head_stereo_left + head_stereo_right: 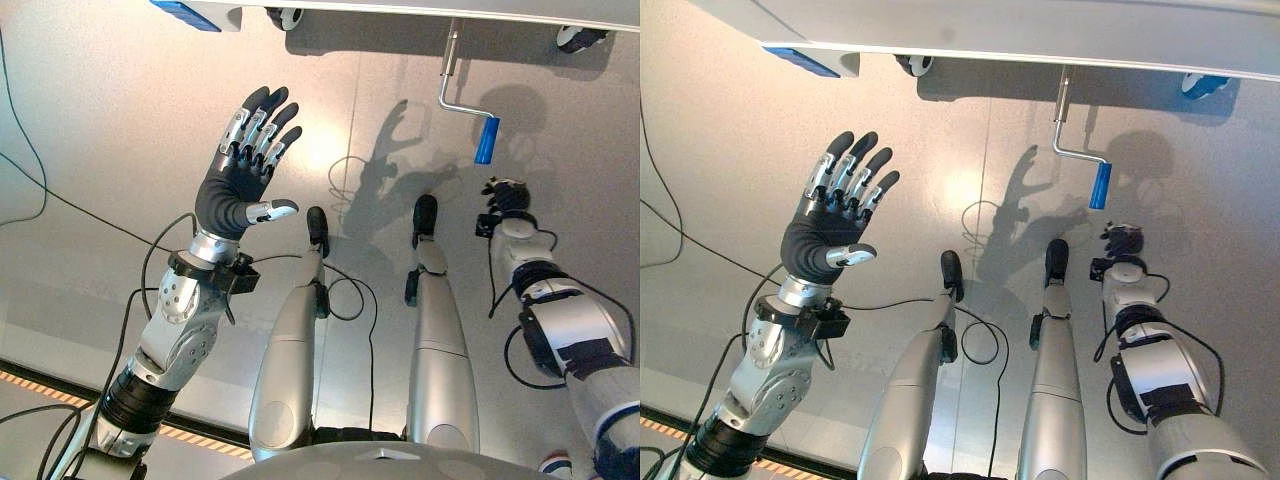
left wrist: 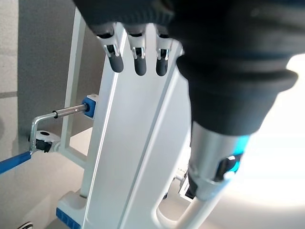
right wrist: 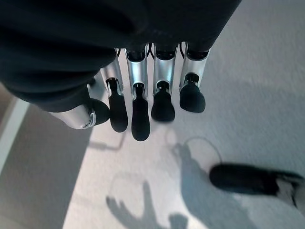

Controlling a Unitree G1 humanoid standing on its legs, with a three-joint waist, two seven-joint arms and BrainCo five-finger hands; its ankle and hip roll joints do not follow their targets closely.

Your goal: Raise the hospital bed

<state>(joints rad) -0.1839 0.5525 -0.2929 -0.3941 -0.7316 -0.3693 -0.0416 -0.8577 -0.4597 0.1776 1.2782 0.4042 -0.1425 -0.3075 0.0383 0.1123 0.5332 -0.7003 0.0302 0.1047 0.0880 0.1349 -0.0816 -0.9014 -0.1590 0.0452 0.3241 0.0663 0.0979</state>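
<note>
While the left hand hangs raised, fingers spread, the right hand hovers relaxed just below the blue-gripped crank; nothing between. Bed frame edges the far side; bare floor all around.

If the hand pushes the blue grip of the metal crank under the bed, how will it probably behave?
The bent metal crank with blue grip looks rigid, so it should swing around its shaft rather than flex. The smooth blue sleeve may slip or spin under fingers. The right hand, just below it, touches nothing yet.
</note>
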